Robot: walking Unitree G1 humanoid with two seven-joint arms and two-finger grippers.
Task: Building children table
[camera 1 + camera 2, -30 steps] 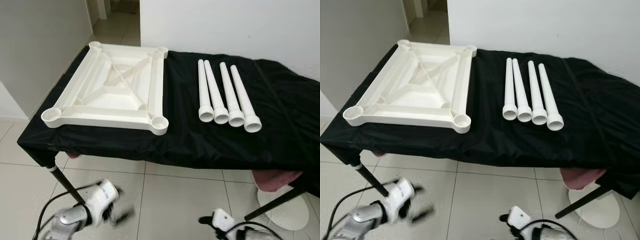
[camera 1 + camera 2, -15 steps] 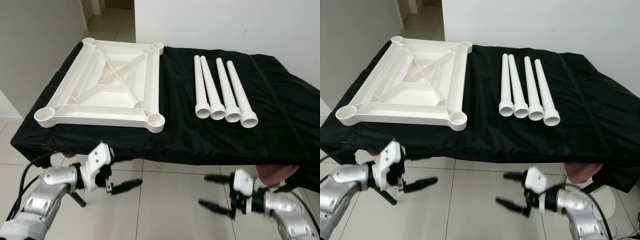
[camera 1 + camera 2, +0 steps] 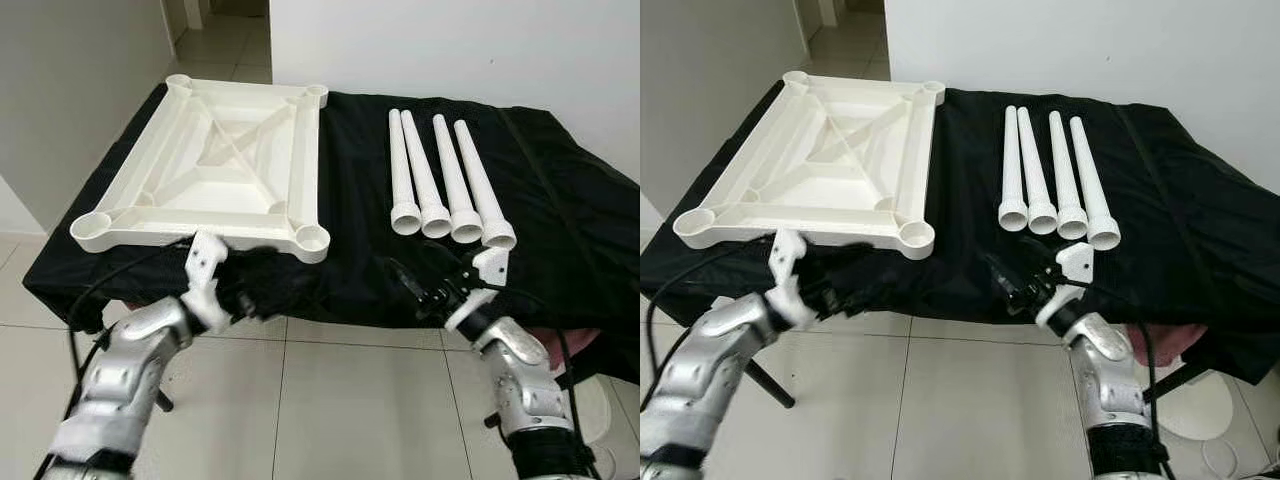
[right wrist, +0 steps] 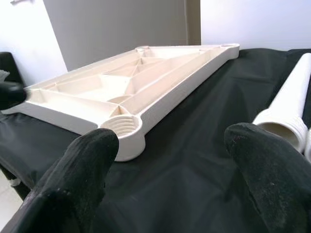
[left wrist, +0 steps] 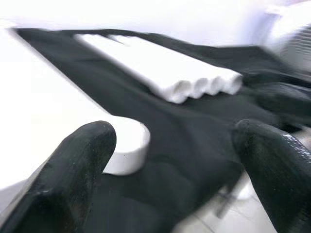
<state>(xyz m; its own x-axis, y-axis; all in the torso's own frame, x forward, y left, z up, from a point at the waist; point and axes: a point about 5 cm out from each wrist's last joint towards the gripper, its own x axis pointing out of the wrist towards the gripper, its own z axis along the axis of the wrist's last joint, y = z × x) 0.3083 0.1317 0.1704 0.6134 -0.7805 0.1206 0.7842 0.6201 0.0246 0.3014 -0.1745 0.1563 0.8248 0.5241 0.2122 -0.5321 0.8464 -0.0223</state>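
The white plastic tabletop [image 3: 215,170] lies upside down on the left half of the black-draped table [image 3: 560,190], a round socket at each corner. Four white tube legs [image 3: 445,180] lie side by side to its right, wide ends toward me. My left gripper [image 3: 265,290] hovers open at the table's front edge, just before the tabletop's near right corner socket [image 5: 127,144]. At the front edge below the legs' near ends, my right gripper [image 3: 420,290] is open too and points left toward that same socket [image 4: 127,127]. Neither holds anything.
The black cloth hangs over the front edge. Something pink [image 3: 560,345] shows under the table at the right, near a white round base [image 3: 1195,415] on the tiled floor. A black table leg [image 3: 770,385] stands at the left. A white wall backs the table.
Both arms have risen from below the table to its front edge, and the grippers now point in over the cloth. The tabletop and legs have not moved.
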